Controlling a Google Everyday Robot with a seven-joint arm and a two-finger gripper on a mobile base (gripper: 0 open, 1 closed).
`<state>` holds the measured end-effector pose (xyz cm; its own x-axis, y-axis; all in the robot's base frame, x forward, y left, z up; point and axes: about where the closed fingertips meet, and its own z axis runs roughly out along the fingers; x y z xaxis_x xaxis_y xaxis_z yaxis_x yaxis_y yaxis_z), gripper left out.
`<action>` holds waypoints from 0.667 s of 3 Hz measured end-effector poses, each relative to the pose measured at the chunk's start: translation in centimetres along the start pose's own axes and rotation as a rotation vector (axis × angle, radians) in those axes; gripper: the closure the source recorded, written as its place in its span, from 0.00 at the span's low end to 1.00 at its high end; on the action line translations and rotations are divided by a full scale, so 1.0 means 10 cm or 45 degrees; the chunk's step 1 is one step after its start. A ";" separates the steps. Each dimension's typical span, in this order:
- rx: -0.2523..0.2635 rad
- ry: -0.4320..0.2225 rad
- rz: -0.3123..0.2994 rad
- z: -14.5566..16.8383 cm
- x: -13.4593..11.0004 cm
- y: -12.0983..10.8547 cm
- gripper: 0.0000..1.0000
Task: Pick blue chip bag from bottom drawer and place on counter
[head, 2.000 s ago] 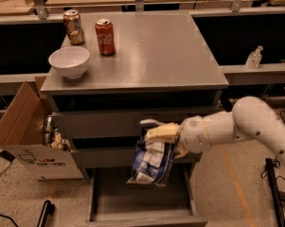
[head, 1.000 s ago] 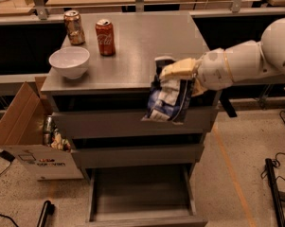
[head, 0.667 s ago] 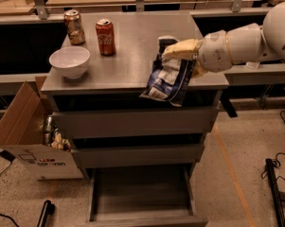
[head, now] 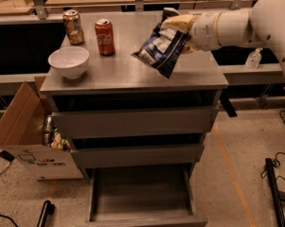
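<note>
The claw, reaching over the right side of the table, is pinching shut on the top edge of the blue chip bag, which is dangling over the surface to the right of the red soda can. The placing step appears to be beginning: next comes lowering and letting go. The bottom drawer is standing open below. Two seconds earlier the bag was hanging in front of the drawer fronts.
</note>
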<state>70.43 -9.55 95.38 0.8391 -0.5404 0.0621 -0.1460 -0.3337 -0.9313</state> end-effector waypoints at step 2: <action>0.095 -0.015 0.135 0.63 0.35 -0.04 0.84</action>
<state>76.74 -6.43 93.70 0.8274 -0.5601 -0.0418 -0.1950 -0.2167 -0.9566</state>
